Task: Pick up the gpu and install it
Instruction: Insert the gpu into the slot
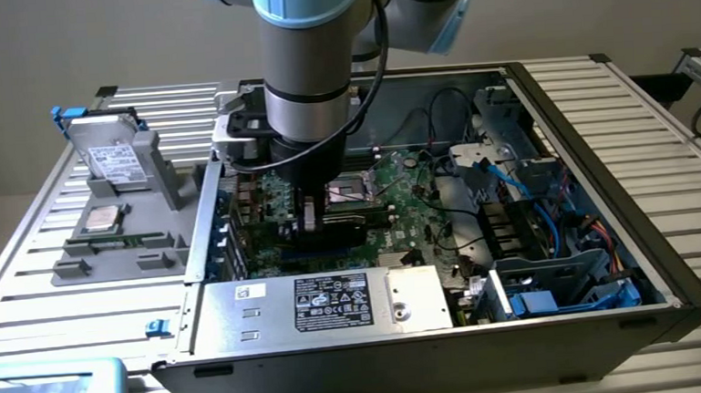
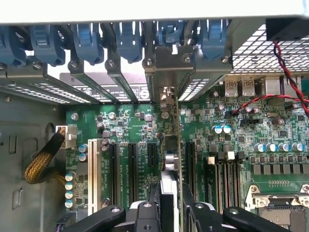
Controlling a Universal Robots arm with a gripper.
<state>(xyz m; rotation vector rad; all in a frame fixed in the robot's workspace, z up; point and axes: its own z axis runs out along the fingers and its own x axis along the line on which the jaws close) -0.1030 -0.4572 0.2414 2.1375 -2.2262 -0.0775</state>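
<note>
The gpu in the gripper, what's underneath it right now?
Under the gpu, held edge-on by the gripper, lies the green motherboard with its black expansion slots. The card's lower edge and the slot directly below it are hidden by the card itself.

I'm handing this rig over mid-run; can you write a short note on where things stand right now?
Gripper: closed on the gpu, a thin green circuit card with a silver end bracket, held edge-on and upright.
Position: the arm is lowered into the open grey computer case, with the card standing over the green motherboard among the black expansion slots, its bracket near the rear slot openings.
Done: card picked up and brought into the case.
Left: whether it is seated cannot be told; it has not been let go.
</note>
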